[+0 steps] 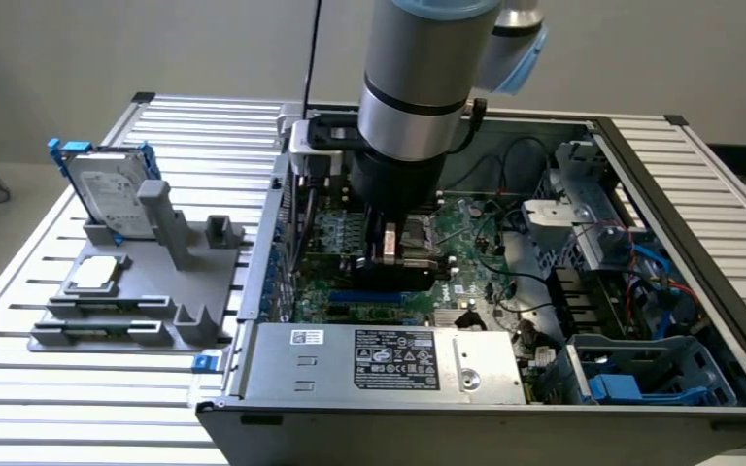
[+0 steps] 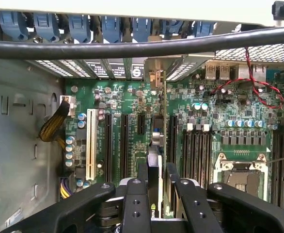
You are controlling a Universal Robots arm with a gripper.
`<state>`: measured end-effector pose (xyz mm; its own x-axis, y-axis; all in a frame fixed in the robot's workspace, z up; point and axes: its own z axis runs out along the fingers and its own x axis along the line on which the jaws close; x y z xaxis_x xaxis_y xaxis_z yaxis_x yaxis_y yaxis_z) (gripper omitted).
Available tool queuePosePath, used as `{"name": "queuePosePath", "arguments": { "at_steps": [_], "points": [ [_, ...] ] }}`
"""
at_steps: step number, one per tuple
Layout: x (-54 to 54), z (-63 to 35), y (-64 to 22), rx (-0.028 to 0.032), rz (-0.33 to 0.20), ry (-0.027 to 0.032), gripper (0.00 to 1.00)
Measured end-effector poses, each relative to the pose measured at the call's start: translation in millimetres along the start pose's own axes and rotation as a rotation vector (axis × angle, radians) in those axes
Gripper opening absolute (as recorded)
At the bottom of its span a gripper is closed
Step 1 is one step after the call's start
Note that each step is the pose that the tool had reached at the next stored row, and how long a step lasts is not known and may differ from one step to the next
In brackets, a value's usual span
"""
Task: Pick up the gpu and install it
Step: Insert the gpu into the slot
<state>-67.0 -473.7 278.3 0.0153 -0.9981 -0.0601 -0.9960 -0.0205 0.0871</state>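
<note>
Gpu [image 2: 155,162] is picked up, clenched edge-on in my end effector [image 2: 157,170], down inside the computer case [image 1: 347,432] just over the motherboard's [image 2: 132,97] expansion slots. I judge seating unfinished, though contact is hidden.

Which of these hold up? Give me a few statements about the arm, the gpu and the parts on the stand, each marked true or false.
1. The gripper holds the gpu edge-on above the motherboard. True.
2. The hard drive with blue rails lies inside the computer case. False: it stands upright on the gray stand outside the case, at the exterior view's left.
3. The silver processor chip lies on the gray stand. True.
4. The computer case is closed by a side panel. False: it is open, with the motherboard exposed and the arm reaching in.
</note>
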Motion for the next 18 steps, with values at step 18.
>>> {"name": "queuePosePath", "arguments": {
  "at_steps": [18],
  "points": [
    [0.5,9.1,-0.3,-0.0004,0.000,0.0026,0.26]
  ]
}}
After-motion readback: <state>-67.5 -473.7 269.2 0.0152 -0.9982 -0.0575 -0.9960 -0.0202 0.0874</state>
